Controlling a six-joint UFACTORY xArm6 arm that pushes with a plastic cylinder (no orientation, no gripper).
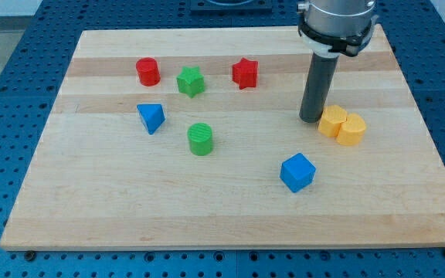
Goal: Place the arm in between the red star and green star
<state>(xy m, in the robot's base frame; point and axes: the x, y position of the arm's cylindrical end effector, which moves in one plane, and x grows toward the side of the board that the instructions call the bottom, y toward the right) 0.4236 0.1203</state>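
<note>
The red star lies near the view's top, right of centre-left. The green star lies to its left, with a gap between them. My tip rests on the board well to the right of the red star and lower, just left of the yellow blocks. The dark rod rises from it to the arm's grey flange at the view's top.
A red cylinder lies left of the green star. A blue triangle block and a green cylinder lie below them. A blue cube lies lower right. Two yellow blocks touch each other beside my tip. The wooden board sits on a blue perforated table.
</note>
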